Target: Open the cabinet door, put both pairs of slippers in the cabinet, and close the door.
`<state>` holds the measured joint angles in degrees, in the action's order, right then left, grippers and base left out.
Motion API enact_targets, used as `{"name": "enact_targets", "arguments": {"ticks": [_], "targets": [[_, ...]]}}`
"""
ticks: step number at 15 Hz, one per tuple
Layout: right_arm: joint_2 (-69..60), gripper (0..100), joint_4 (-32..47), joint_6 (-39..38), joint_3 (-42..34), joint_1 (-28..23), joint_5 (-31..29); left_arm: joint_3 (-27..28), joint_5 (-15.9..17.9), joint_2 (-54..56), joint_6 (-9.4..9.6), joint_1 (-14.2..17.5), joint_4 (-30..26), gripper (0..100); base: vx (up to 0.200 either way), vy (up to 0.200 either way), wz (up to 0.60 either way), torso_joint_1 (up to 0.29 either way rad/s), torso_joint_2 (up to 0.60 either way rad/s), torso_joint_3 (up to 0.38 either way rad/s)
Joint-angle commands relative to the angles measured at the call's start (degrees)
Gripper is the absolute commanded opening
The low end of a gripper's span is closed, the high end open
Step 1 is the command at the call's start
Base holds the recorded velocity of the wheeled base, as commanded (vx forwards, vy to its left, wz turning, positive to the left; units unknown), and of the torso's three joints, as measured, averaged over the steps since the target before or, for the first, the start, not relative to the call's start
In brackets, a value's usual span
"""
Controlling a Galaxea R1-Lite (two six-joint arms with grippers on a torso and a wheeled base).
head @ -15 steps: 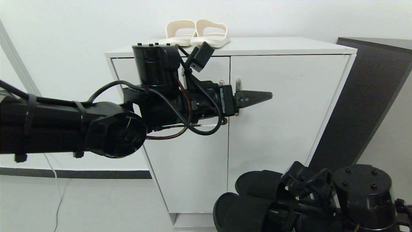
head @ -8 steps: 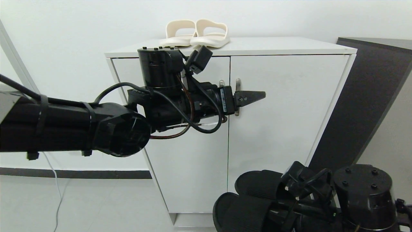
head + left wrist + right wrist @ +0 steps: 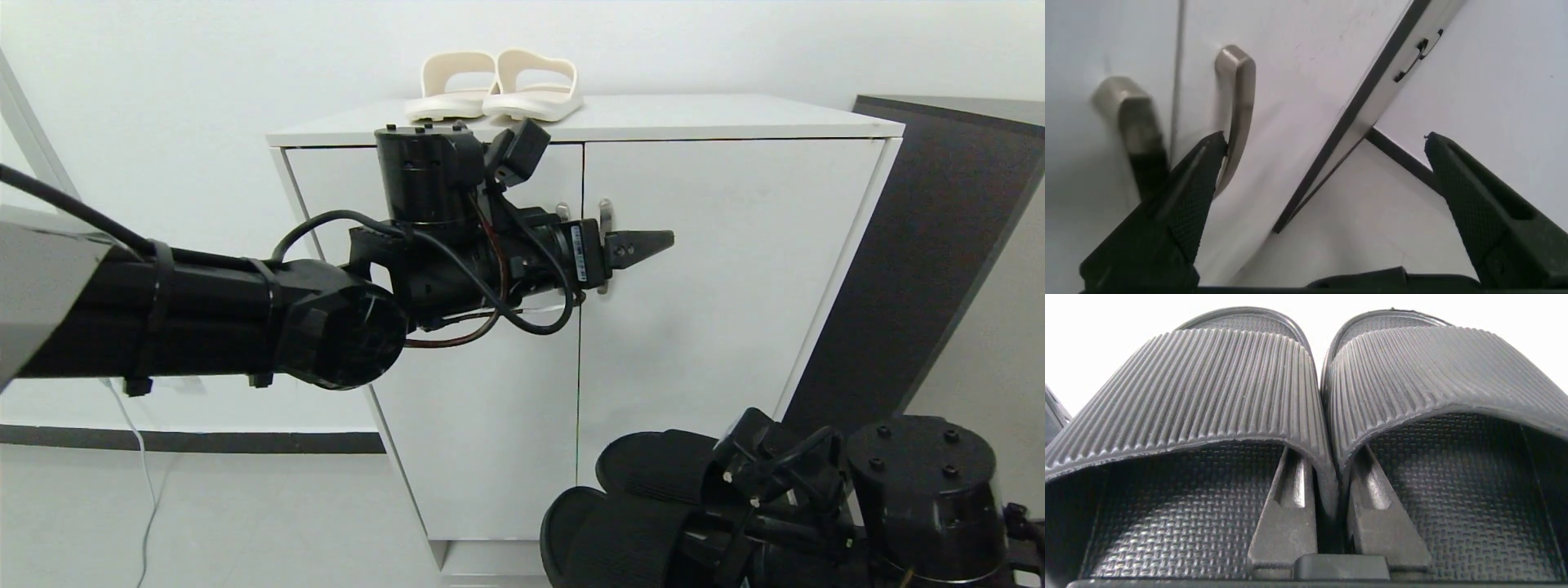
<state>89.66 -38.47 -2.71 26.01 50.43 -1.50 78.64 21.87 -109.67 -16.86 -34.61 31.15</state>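
Note:
The white cabinet [image 3: 718, 269] has both doors shut, with two metal handles [image 3: 603, 214] at the centre seam. My left gripper [image 3: 653, 242] is open at handle height, just in front of the right door. In the left wrist view the right door's handle [image 3: 1234, 90] lies just inside the gap of the left gripper [image 3: 1324, 140], close to one finger [image 3: 1188, 212]. A cream pair of slippers [image 3: 498, 86] rests on the cabinet top. My right gripper [image 3: 1331, 510] is shut on the touching inner walls of the black slippers [image 3: 637, 498], held low in front of the cabinet.
A dark panel [image 3: 939, 245] leans against the cabinet's right side. A thin cable [image 3: 147, 506] trails down to the floor at the left. The white wall is right behind the cabinet.
My left arm has shifted right and closer to the cabinet, and its gripper tip has drawn slightly left toward the handles. The right arm and black slippers have stayed still.

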Motion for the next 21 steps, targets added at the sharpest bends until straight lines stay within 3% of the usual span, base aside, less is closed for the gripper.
{"name": "enact_targets", "arguments": {"ticks": [1,3,4,7,9,17,21], "targets": [[-0.1,0,0.0,0.0,0.0,0.0,0.0,2.4,-0.2,-3.0,-0.02,-0.2,-0.1,100,0.000,0.000,0.00,0.000,0.00,0.000],[-0.1,0,0.0,0.0,0.0,0.0,0.1,3.5,-0.2,-3.9,-0.02,-0.3,-0.8,100,0.000,0.000,0.00,0.000,0.00,0.000],[0.0,0,0.0,0.0,-0.2,0.0,0.2,3.4,-0.1,-3.7,-0.02,-0.3,-0.7,0,0.000,0.000,0.00,0.000,0.00,0.000],[-0.5,0,0.0,0.0,-1.6,0.1,4.0,2.6,-0.1,-2.8,-0.10,-0.2,-0.6,0,0.000,0.000,0.00,0.000,0.00,0.000],[-1.3,0,-0.1,0.1,-3.3,0.1,8.0,-0.9,0.3,0.6,-0.10,-0.8,-0.6,0,0.000,0.000,0.00,0.000,0.00,0.000],[-2.6,0,-4.8,3.5,-7.5,0.4,11.9,-13.8,-0.2,13.2,-0.37,-8.0,-0.5,0,0.000,0.000,0.00,0.000,0.00,0.000],[-3.0,0,-4.5,3.5,-7.6,1.3,11.7,-18.1,-0.2,17.3,-0.45,-6.5,-0.2,0,0.000,0.000,0.00,0.000,0.00,0.000]]}}
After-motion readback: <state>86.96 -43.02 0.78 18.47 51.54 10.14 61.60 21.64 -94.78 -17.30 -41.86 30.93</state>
